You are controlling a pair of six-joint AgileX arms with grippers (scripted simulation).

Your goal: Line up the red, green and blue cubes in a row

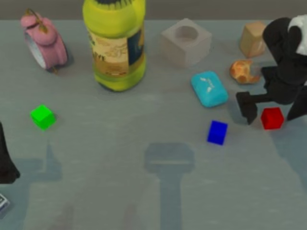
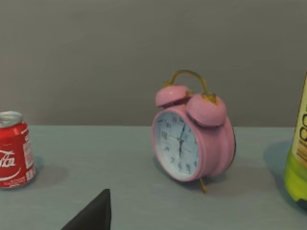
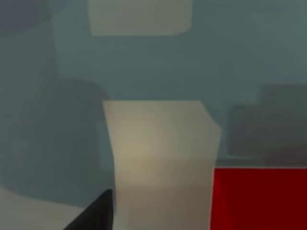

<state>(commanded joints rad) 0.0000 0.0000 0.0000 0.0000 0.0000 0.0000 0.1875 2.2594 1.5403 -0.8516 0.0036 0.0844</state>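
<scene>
- The desk (image 1: 144, 201) is crowded along its far edge: a pink alarm clock (image 1: 43, 40) toward the far left corner, a big yellow bottle (image 1: 115, 43) beside it, a grey block with a round hole (image 1: 186, 40) past the middle, a tan wooden block (image 1: 253, 39) near the far right corner.
- A turquoise soap bar (image 1: 209, 88) and a small bread roll (image 1: 245, 71) lie just in front of those blocks; the near half of the desk, from middle to near edge, is open room.
- The three cubes are small, plain and alike in size: the green cube (image 1: 42, 116) is bright, the blue cube (image 1: 217, 132) deep in tone, the red cube (image 1: 272, 118) bright.
- The green cube sits alone close to the left edge; the blue cube lies right of centre, and the red cube lies near the right edge, apart from the blue one.
- The right gripper (image 1: 271, 110) stands over the red cube with its fingers spread to either side of it; one dark finger (image 1: 247, 106) shows left of the cube, not clearly touching it.
- In the right wrist view the red cube (image 3: 259, 199) fills one corner, the tan block (image 3: 160, 153) beside it.
- The left gripper (image 1: 5, 160) is parked at the left edge, well apart from the green cube; I cannot tell whether its fingers are apart or together.
- The left wrist view also shows a red soda can (image 2: 14, 149) standing by the clock (image 2: 192, 139).
</scene>
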